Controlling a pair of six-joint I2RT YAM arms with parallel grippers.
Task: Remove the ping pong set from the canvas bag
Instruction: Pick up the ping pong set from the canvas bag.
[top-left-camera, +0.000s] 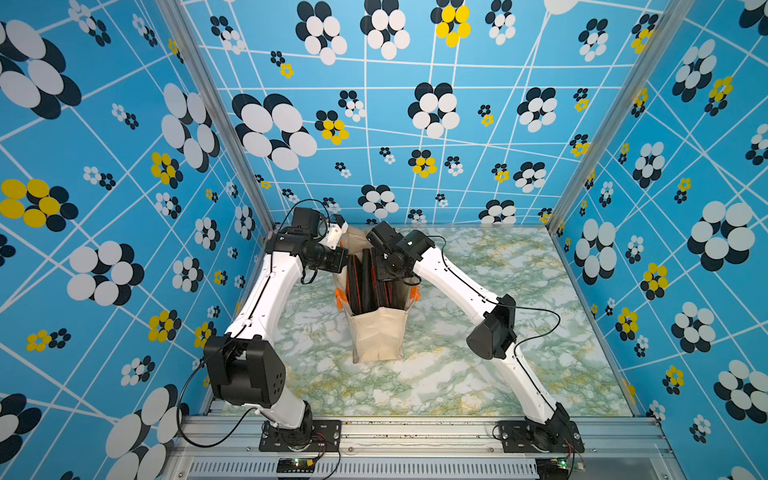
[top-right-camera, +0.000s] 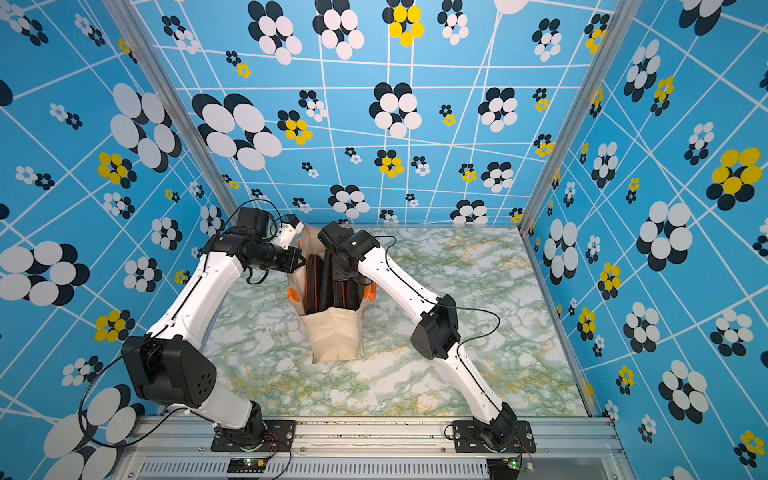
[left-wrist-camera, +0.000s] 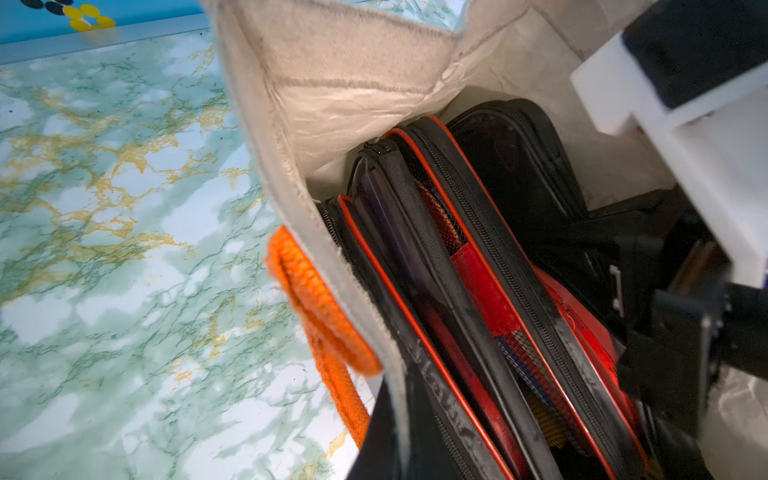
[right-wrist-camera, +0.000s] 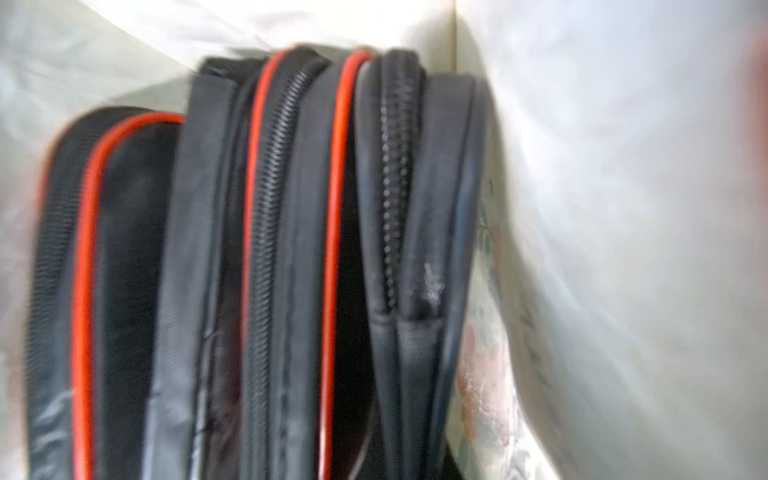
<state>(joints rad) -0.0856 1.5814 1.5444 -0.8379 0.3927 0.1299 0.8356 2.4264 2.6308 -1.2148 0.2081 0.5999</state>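
Currently, your canvas bag (top-left-camera: 378, 332) stands upright at frame centre in both top views, with the ping pong set (top-left-camera: 365, 282) inside. The left gripper (top-left-camera: 340, 259) is clamped on the bag's left rim. The right gripper (top-left-camera: 384, 270) is closed inside the bag; you cannot tell what it grips.

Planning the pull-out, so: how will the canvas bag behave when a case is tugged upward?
Probably floppy: the canvas bag shows a wall folded inward. Tall and narrow, it may tip. The black cases pack it tightly, so it could lift with them.

Both arms bent inward; left claw (top-left-camera: 341, 258), right claw (top-left-camera: 390, 268) closed.
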